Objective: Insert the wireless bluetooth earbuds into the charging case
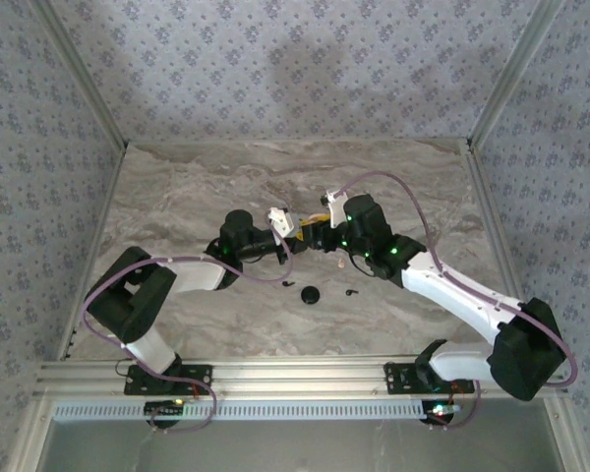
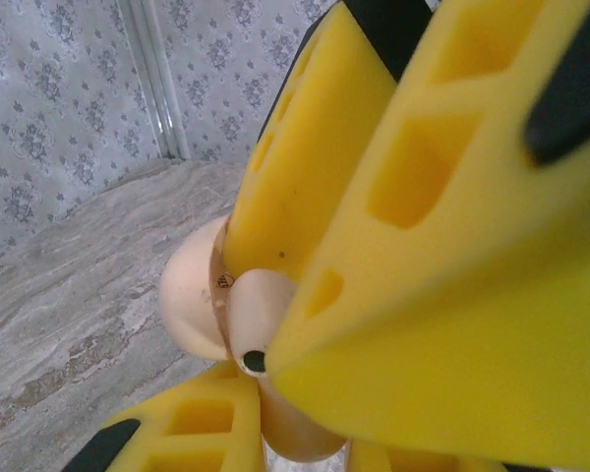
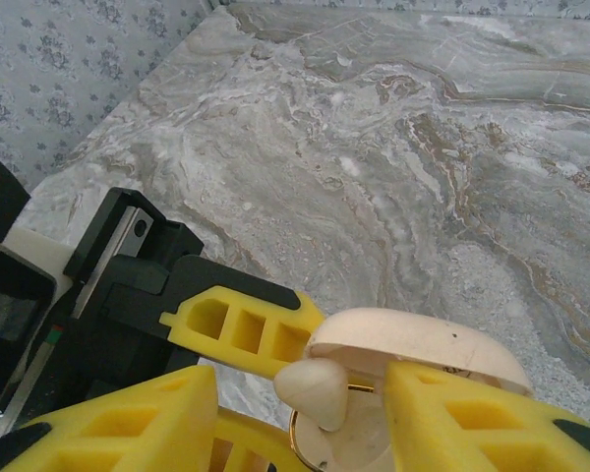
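Fingers first: your left gripper (image 2: 285, 438) is clamped tight on the cream charging case (image 3: 423, 339), lid open; right gripper (image 3: 300, 413) stands spread around a cream nub (image 3: 315, 385) at its mouth. Both black earbuds (image 1: 351, 291) lie on the table (image 1: 177, 197), flanking the round puck (image 1: 311, 293), nearer the bases.

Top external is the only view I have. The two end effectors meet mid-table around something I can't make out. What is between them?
Observer: A cream charging case, and the left end effector is shut on it.
Operator: Is the right one gripping it too?
Observer: No. The right end effector is open, its fingers on either side of the case, and the table shows through the gap beside one of them.
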Action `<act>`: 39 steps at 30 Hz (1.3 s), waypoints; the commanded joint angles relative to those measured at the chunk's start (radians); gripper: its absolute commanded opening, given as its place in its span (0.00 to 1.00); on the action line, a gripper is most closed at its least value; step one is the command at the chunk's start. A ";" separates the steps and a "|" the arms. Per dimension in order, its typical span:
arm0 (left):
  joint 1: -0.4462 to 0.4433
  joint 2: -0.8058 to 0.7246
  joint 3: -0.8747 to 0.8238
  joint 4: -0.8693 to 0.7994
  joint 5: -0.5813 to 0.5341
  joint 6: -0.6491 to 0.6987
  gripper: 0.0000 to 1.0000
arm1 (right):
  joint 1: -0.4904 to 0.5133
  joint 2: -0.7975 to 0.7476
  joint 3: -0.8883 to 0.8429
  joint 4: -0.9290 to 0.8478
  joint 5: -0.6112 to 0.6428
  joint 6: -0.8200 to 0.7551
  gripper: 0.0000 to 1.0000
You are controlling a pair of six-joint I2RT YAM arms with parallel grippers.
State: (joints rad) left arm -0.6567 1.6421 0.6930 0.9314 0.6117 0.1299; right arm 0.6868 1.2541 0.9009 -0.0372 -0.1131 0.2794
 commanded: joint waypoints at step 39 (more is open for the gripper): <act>0.013 -0.072 0.013 -0.058 0.008 0.055 0.10 | -0.129 0.042 0.211 -0.280 -0.249 0.306 0.38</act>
State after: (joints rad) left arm -0.6472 1.6100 0.6930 0.8768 0.6048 0.1688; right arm 0.5587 1.2869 1.0599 -0.3080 -0.3206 0.5613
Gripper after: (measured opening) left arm 0.195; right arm 0.385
